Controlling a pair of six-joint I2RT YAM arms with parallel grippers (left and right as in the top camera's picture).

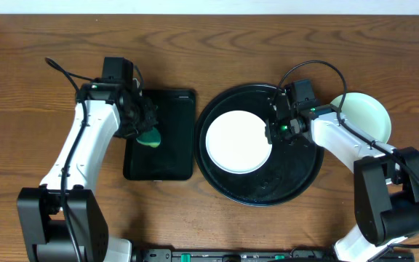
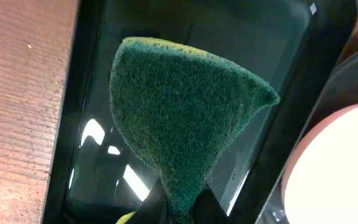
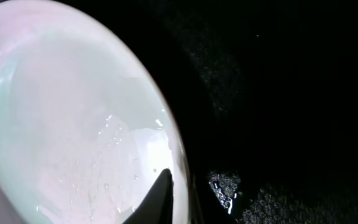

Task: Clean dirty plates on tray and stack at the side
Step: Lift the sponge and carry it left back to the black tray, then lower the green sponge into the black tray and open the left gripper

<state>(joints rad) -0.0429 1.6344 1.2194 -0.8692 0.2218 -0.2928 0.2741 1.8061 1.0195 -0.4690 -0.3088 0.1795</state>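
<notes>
Green sponge (image 2: 185, 124) pinched in jaws over rectangular black tray (image 2: 260, 37).

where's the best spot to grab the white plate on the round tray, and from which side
Probably its right-hand rim, coming from the right, where the right gripper sits. The white plate lies flat in the round black tray, so only the thin raised edge offers a hold, one finger over and one under.

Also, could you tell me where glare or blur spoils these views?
Right wrist: the plate is washed out and soft, the round tray nearly featureless black. Left wrist: the sponge is crisp, bright glints on the rectangular tray. Overhead: even light, sharp.
</notes>
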